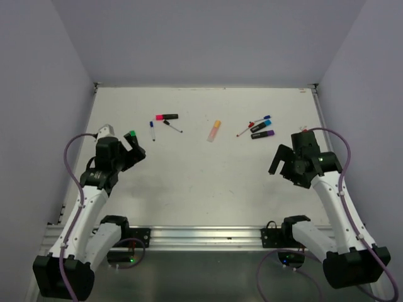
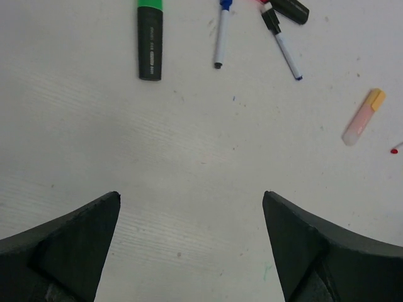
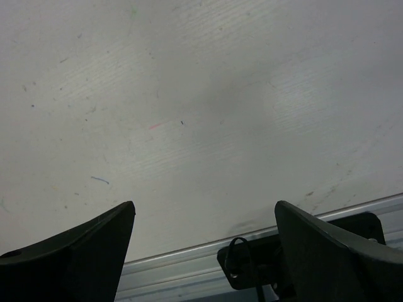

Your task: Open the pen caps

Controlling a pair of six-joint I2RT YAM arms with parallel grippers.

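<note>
All the pens lie capped across the far part of the table. From left to right there is a black marker with a green cap (image 1: 131,133) (image 2: 150,5), a thin white pen with a blue cap (image 1: 151,124) (image 2: 225,4), a black marker with a pink cap (image 1: 160,117), a thin pen with a black cap (image 1: 167,123) (image 2: 271,20) and a peach highlighter with an orange cap (image 1: 217,124) (image 2: 376,98). A cluster with red, blue, cyan (image 1: 255,126) and purple (image 1: 270,133) caps lies at the right. My left gripper (image 1: 135,148) (image 2: 191,195) hangs open just short of the green-capped marker. My right gripper (image 1: 283,165) (image 3: 204,204) is open over bare table, nearer than the right cluster.
The white table (image 1: 208,176) is bordered by grey walls on three sides. An aluminium rail (image 1: 201,236) (image 3: 189,264) runs along the near edge with a black arm mount (image 3: 252,267) on it. Faint pen marks dot the surface.
</note>
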